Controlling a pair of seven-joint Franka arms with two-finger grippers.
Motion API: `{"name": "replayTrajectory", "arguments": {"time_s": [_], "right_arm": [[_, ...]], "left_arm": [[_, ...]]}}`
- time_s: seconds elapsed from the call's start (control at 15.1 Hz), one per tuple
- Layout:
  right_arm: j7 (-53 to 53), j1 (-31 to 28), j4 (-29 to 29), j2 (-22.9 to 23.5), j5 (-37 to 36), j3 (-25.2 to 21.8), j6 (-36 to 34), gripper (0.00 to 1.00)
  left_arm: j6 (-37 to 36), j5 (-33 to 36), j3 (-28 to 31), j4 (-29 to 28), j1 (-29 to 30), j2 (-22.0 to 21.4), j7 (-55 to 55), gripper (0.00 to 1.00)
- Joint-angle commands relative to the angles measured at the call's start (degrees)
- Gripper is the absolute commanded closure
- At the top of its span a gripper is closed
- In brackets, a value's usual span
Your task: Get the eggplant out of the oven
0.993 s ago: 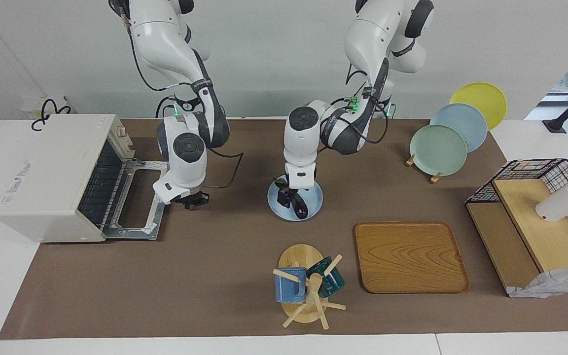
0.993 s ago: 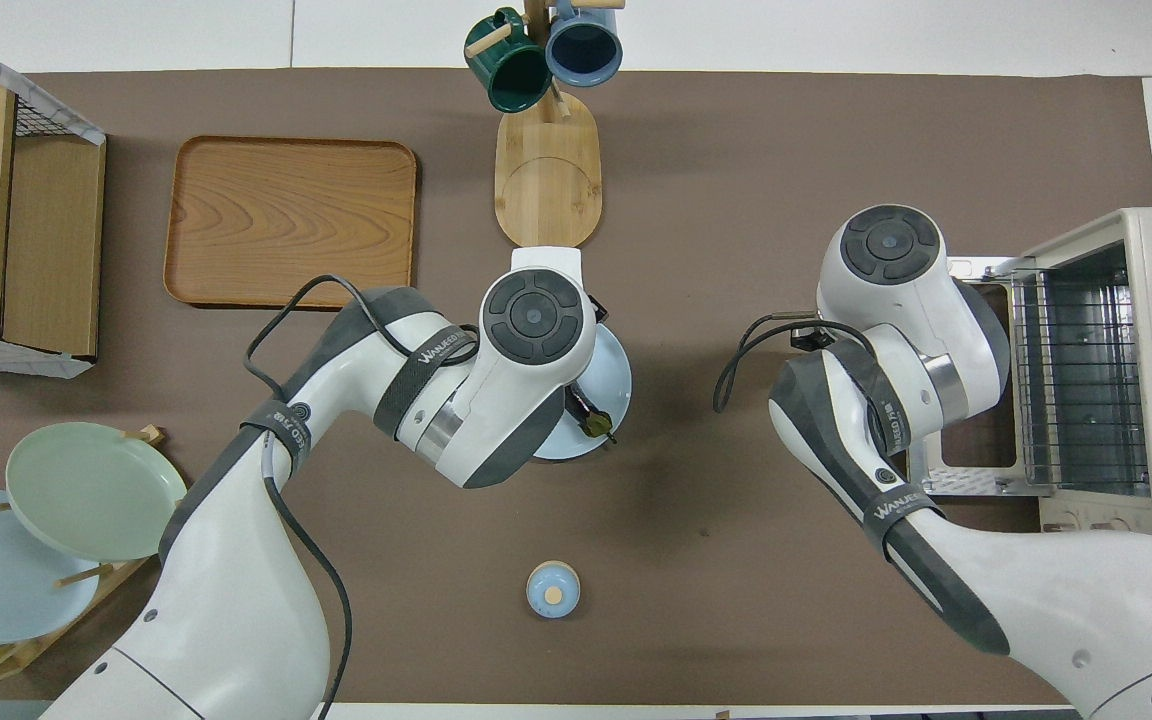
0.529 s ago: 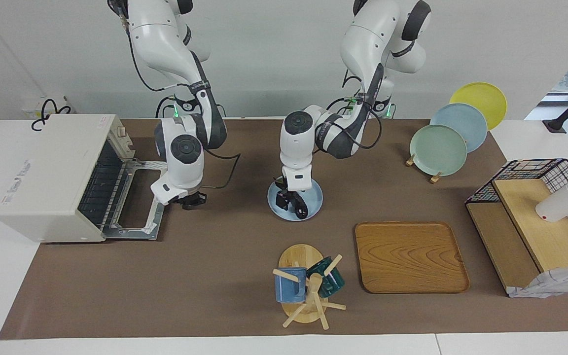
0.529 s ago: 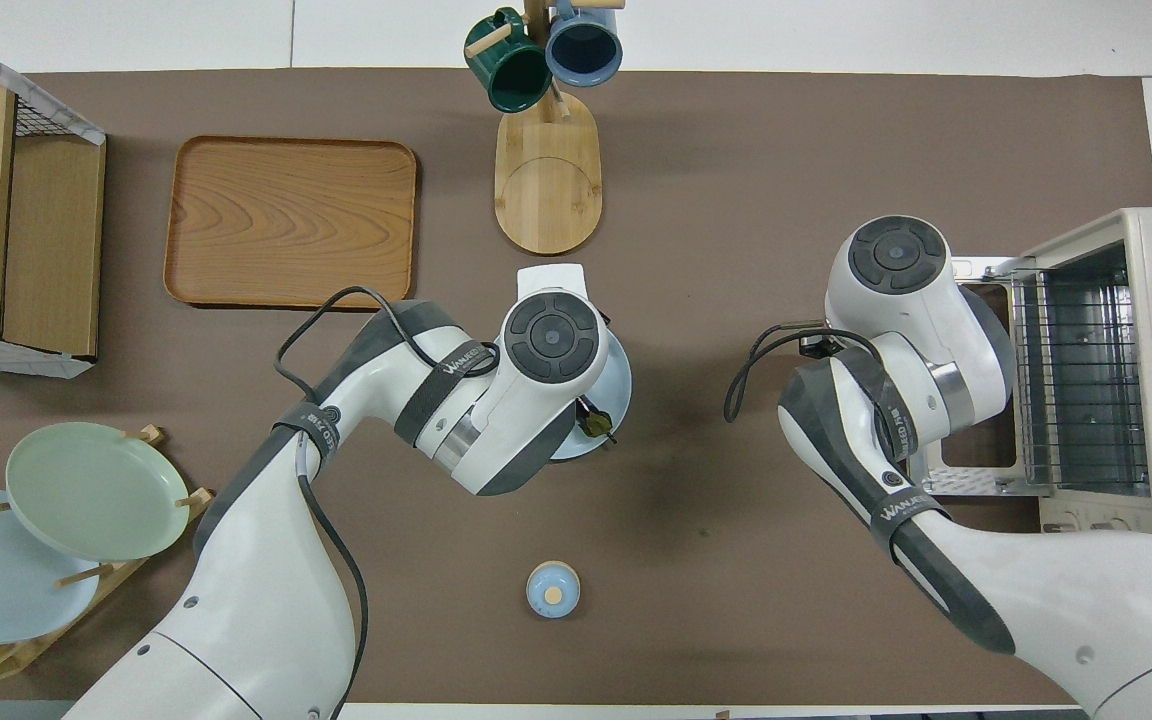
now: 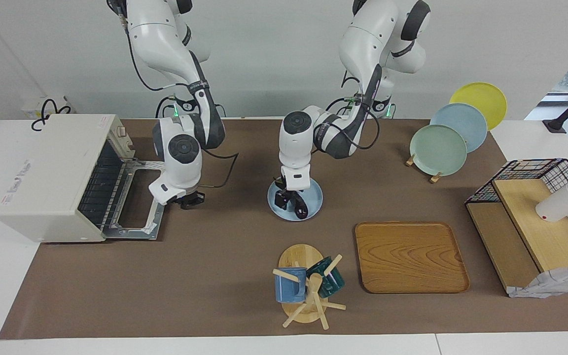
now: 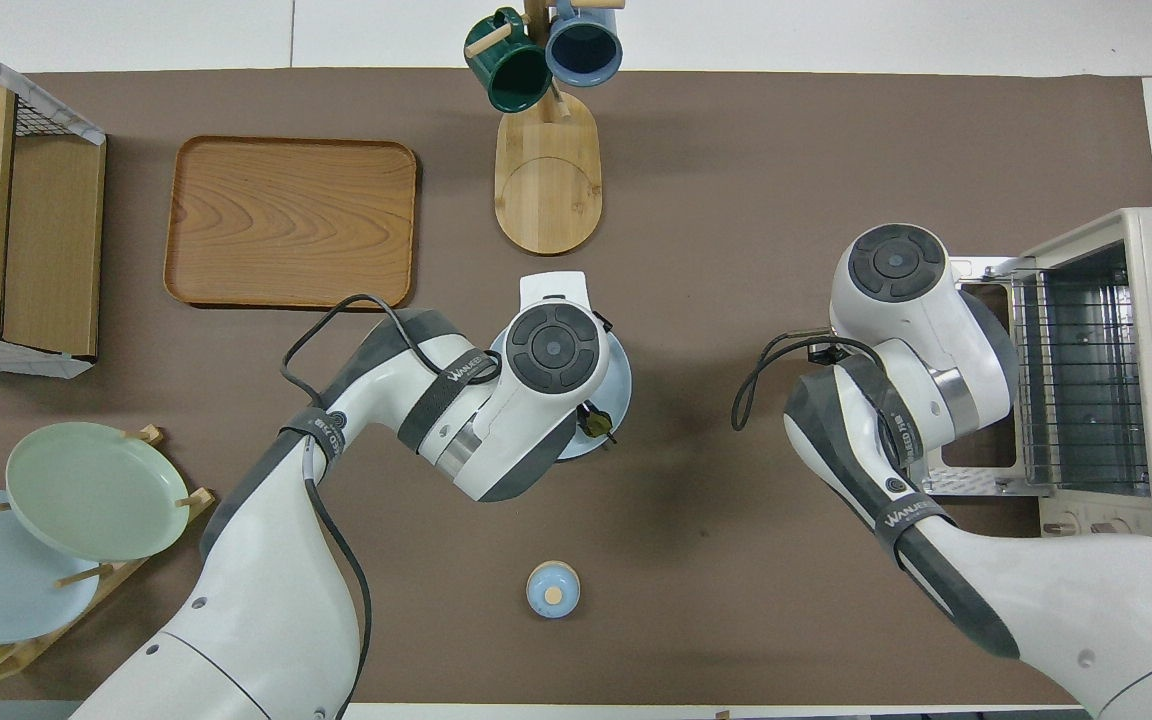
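The dark purple eggplant (image 5: 300,208) lies on a light blue plate (image 5: 315,194) at the table's middle. Its stem end (image 6: 596,425) peeks out from under the left arm's wrist in the overhead view. My left gripper (image 5: 287,199) hangs just over the plate, open, fingertips beside the eggplant's nearer end and not closed on it. The cream-white oven (image 5: 52,172) stands at the right arm's end, its door (image 5: 138,209) dropped open and its wire rack (image 6: 1081,380) bare. My right gripper (image 5: 189,199) is shut and empty, low beside the door's edge.
A mug tree (image 5: 306,288) with a blue and a green mug and a wooden tray (image 5: 409,256) lie farther from the robots than the plate. A rack of plates (image 5: 439,148) and a wire basket shelf (image 5: 535,217) fill the left arm's end. A small blue lidded pot (image 6: 552,588) sits near the robots.
The left arm's wrist has drawn slightly toward the right arm's end with the hand a little lower. The eggplant stays on the plate. The right arm has edged back a little.
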Motion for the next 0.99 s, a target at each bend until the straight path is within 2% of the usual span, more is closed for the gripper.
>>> {"name": "replayTrajectory", "arguments": {"time_s": [0.0,0.33,0.4,0.46,0.66,0.79,0.93], "right_arm": [[-0.92,-1.69,-3.3,-2.41,-2.54,0.91,1.44,1.0],[-1.01,-1.78,-4.18,-2.85,-5.18,0.91,1.27,1.0],[-1.01,-1.78,-4.27,-2.85,-5.79,0.91,1.01,1.0],[-1.09,-1.78,-4.27,-2.85,-6.49,0.91,0.83,1.0],[-3.11,-1.95,-4.27,-2.94,-7.64,0.82,0.57,1.0],[-3.64,-2.65,-4.27,-2.94,-7.82,0.91,0.57,1.0],[-4.34,-2.57,-4.27,-2.94,-7.91,0.82,0.3,1.0]], "left_arm": [[1.41,1.72,1.22,-1.57,-0.91,-0.99,-1.4,0.29],[1.24,2.69,1.22,-1.4,-0.21,-0.98,-0.96,0.74],[0.89,2.78,1.31,-1.13,-0.12,-0.9,-0.79,0.91],[0.54,3.21,1.31,-0.7,-0.12,-0.9,-0.35,1.0],[-1.13,3.83,1.4,0.36,2.06,-2.99,2.44,1.0],[-4.19,3.22,1.14,0.54,5.57,-6.77,9.37,1.0],[-6.66,2.43,0.87,2.11,9.79,-8.45,15.88,1.0]]}}
